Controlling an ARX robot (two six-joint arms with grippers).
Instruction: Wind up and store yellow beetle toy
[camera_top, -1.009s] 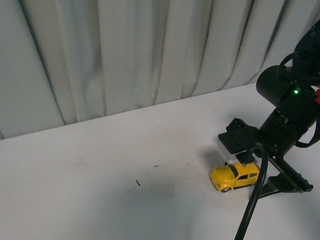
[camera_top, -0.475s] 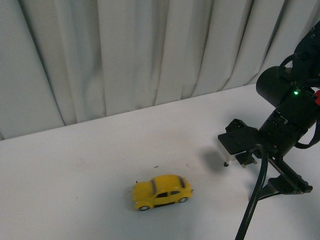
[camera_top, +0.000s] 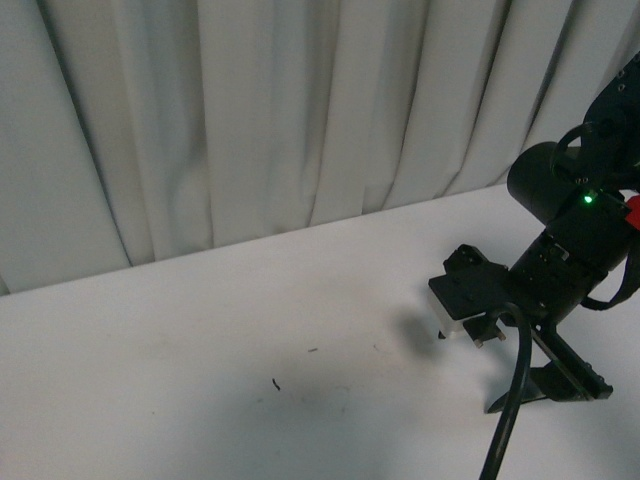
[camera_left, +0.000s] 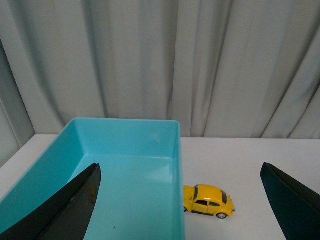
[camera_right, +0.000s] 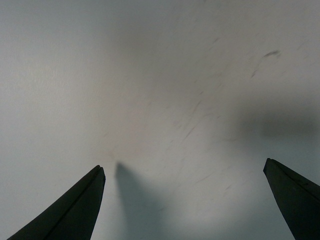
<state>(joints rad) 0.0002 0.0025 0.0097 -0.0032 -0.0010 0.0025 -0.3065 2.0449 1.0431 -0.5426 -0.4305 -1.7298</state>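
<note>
The yellow beetle toy (camera_left: 207, 200) shows only in the left wrist view. It stands on its wheels on the white table, one end touching the outer wall of a turquoise bin (camera_left: 176, 150). My left gripper (camera_left: 179, 166) is open, well back from both, its dark fingers (camera_left: 75, 205) framing bin and toy. In the front view the toy is out of sight. My right gripper (camera_top: 466, 338) hangs open just above the table at the right. The right wrist view has my right gripper (camera_right: 183, 164) open over bare scuffed tabletop with nothing between the fingers.
Pale pleated curtains (camera_top: 250, 110) close off the back of the white table (camera_top: 200, 350). A black cable (camera_top: 510, 410) hangs from the right arm. The turquoise bin's inside holds nothing that I can see.
The toy sat under my right gripper, then rolled leftward across the table and out of the front view. The right gripper has lifted and drawn back slightly.
</note>
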